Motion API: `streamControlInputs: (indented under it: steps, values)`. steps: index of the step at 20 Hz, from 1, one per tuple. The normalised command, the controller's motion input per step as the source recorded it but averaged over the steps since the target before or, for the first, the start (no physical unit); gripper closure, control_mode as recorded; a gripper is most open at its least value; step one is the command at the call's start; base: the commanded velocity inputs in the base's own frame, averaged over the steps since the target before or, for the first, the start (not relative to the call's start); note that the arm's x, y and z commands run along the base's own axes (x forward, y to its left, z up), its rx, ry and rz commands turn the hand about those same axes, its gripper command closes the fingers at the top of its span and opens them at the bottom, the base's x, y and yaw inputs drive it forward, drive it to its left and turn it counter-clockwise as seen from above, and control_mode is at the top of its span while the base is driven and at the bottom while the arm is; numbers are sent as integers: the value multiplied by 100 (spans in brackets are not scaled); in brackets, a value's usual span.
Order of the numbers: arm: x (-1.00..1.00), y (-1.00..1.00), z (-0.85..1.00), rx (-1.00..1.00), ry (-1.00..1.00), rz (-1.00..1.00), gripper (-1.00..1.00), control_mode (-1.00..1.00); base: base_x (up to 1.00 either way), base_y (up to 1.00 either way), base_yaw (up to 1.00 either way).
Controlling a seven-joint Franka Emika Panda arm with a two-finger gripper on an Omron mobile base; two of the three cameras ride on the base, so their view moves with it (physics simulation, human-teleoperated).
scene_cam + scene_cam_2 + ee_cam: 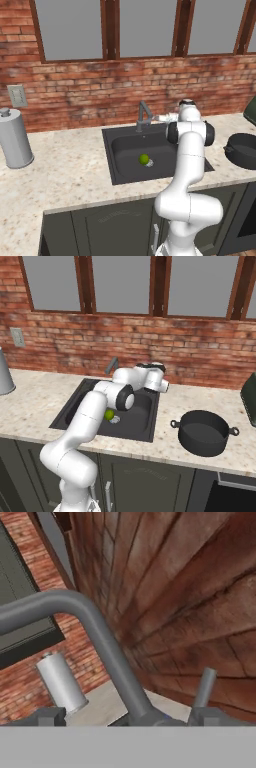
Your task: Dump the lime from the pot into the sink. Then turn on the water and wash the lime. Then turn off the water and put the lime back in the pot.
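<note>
- The lime (144, 159) lies on the floor of the sink (120, 172), beside the drain.
- The gripper (129, 718) is at the faucet (100, 637), fingers spread wide to either side of its base, grasping nothing.
- The pot (204, 432) stands on the counter (60, 175) at 3 o'clock from the sink.

A bright green lime (144, 159) lies in the black sink (120, 172), set in a speckled beige surface (65, 172), beside a dark grey-black pot (203, 432), a grey faucet (143, 116) and a red-brown brick wall (90, 92).
</note>
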Motion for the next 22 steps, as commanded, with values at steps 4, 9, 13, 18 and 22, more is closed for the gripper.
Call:
streamControlInputs:
  steps: [4,9,13,18,22]
  values:
    - [9,74,36,0,-14,2,-100,-100,0,0,0]
    - [8,13,52,0,-12,-1,-100,-100,0,0,0]
    - [0,-10,90,-2,-9,-12,-100,-100,0,0,0]
    - [-22,-17,92,-7,-6,-16,-100,-100,0,0,0]
    - [-69,-35,59,-11,-3,-20,-100,-100,0,0,0]
